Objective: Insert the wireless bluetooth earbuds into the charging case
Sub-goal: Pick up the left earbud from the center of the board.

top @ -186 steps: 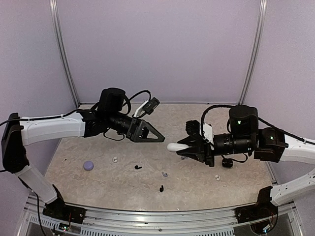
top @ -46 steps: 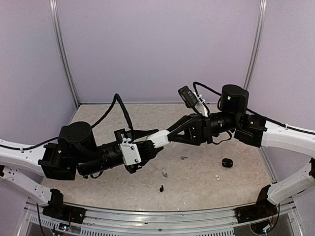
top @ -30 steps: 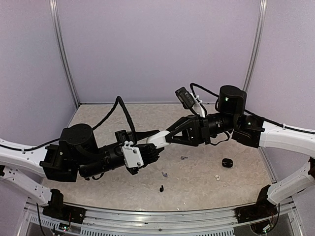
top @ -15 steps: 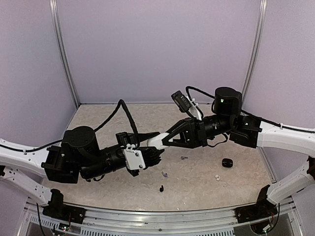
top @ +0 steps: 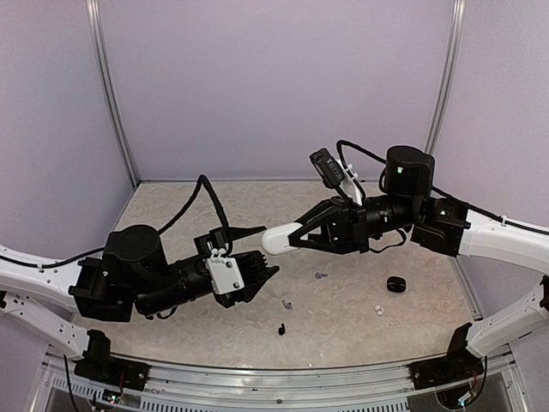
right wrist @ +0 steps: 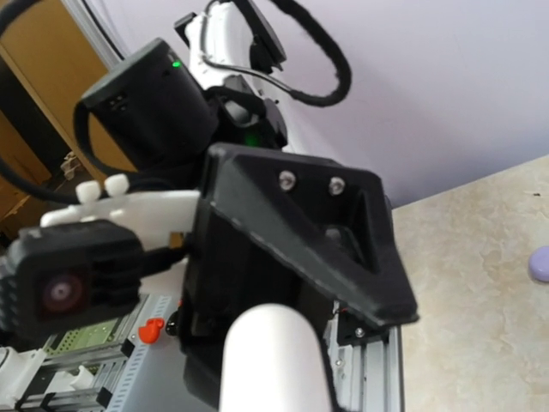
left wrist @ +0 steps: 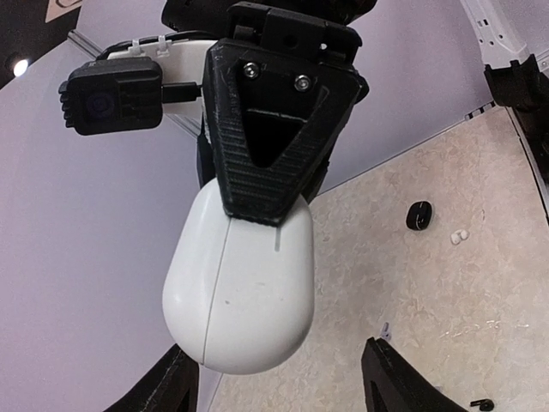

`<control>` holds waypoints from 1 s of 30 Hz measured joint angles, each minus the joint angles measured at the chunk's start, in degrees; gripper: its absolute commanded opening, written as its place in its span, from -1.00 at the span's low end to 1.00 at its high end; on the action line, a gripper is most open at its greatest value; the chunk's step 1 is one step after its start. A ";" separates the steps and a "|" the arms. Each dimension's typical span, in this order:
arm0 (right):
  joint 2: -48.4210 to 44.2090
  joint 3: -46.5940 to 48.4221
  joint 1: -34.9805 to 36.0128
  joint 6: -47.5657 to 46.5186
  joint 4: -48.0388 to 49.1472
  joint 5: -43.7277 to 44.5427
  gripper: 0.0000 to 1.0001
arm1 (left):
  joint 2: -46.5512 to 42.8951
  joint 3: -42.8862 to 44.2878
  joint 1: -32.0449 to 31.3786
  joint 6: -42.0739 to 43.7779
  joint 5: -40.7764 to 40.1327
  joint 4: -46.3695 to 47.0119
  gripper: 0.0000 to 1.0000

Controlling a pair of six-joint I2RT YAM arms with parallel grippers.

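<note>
Right gripper point(top: 292, 234): clamped on the white charging case point(top: 276, 239), held in the air above the middle of the table point(top: 214, 202). In the left wrist view one black ribbed finger lies flat over the case's upper part. The other finger is hidden behind it.

Case attitude: long axis runs left-right in the top view, in line with the right gripper. The rounded free end points left, toward the left gripper point(top: 268, 249). A thin seam line runs along its length, and no gap shows at it.

Left gripper: jaws wide apart, holding nothing. Its two fingertips show at the bottom corners of the left wrist view, with the case's rounded end just ahead of the gap between them. No contact visible.

Earbuds: all those in view lie loose on the table, none in a case.
- black earbud point(top: 281, 329): near middle, long axis roughly near-far.
- pale earbud point(top: 286, 303): just beyond the black one, direction too small to tell.
- grey earbud point(top: 320, 275): below the right gripper, long axis roughly left-right.
- white earbud point(top: 377, 310): to the right, near the black case point(top: 395, 284). Direction cannot be told.

Lavender case point(right wrist: 540, 262): a sliver at the right edge of the right wrist view, resting on the table.
</note>
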 measured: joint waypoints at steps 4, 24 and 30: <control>0.00 0.00 0.00 -0.33 -0.61 0.57 -0.78 | 0.90 0.37 0.00 -0.33 0.09 -0.07 0.32; 0.70 0.20 -0.70 -2.12 -4.94 4.22 -0.80 | 1.97 1.53 5.11 -7.19 3.82 -1.18 0.33; -1.66 0.17 -3.74 -2.56 -5.73 6.71 -0.82 | -4.11 -0.57 6.73 -13.20 5.29 -3.10 0.42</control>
